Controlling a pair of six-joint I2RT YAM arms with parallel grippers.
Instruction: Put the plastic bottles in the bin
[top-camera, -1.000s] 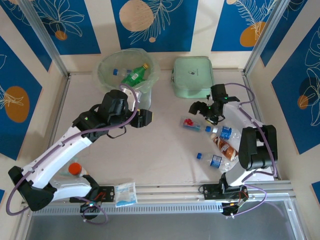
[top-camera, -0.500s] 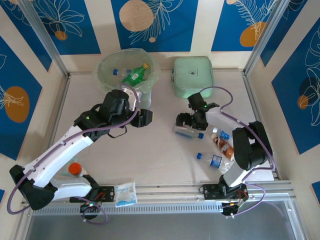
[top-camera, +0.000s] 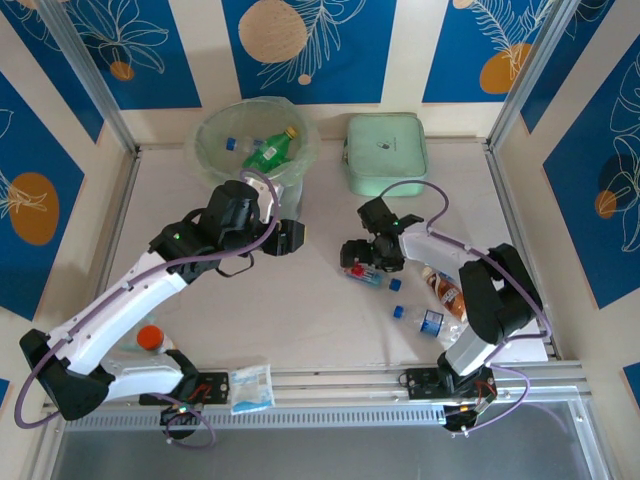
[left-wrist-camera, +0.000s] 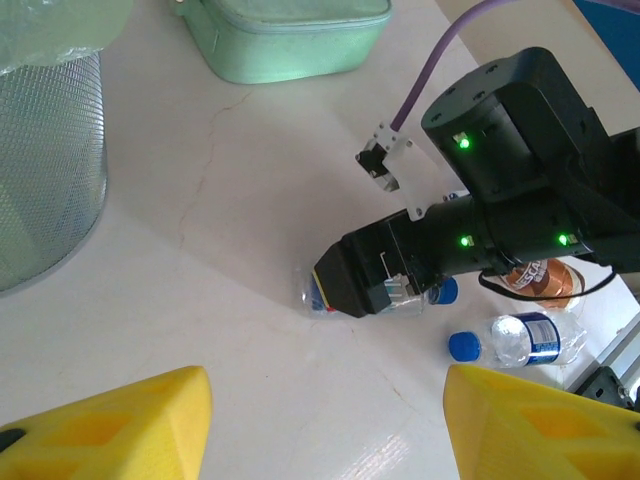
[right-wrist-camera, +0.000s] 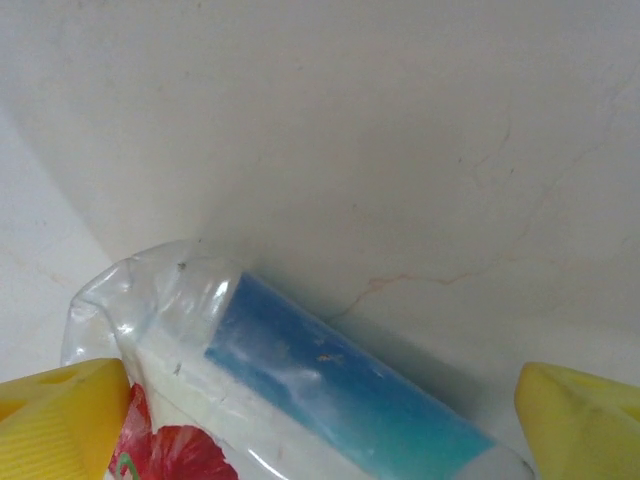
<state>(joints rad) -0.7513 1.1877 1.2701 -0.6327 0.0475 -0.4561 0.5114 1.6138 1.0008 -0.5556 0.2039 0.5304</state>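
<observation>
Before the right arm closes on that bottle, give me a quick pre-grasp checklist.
1. Right pincer open: ok.
2. Clear plastic bottle with blue-and-red label between its fingers: ok.
3. Bottle lying flat on the pale table: ok.
4. Finger depth around the bottle: cannot tell.
5. Left pincer open, empty, away from the bottle: ok.
6. Room in the round pale-green bin: ok.
</observation>
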